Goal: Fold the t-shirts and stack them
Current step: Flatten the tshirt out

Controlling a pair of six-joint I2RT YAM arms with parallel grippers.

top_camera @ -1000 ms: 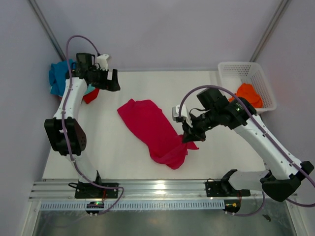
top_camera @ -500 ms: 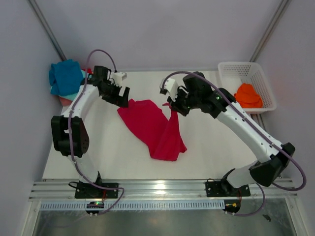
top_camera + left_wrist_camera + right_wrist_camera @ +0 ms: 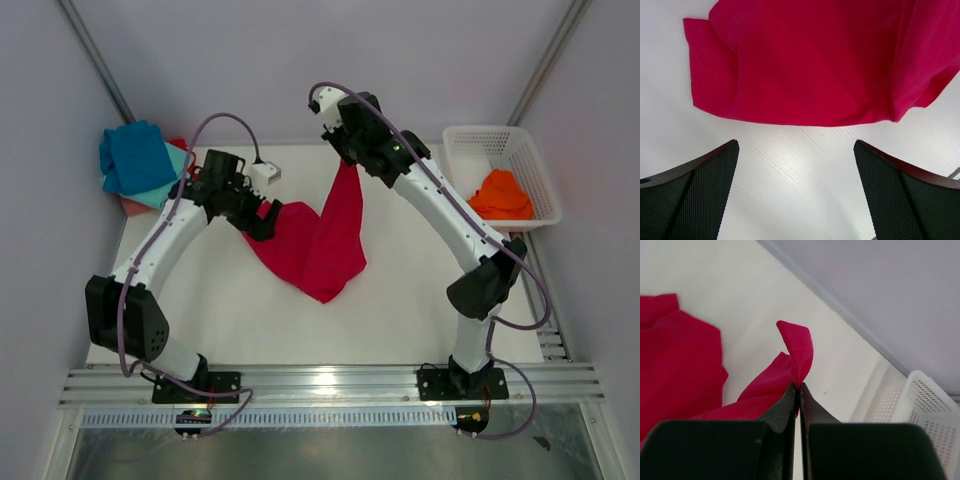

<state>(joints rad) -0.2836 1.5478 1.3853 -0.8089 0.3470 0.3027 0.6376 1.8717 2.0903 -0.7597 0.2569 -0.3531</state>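
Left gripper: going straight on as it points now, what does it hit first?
Likely the crimson t-shirt, at its near edge: the open left gripper faces it across a bare strip of table. If angled down, it could touch table first; depth unclear.

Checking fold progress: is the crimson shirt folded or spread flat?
Mid-fold: the right tool holds one edge of the shirt lifted; the rest lies on the table.
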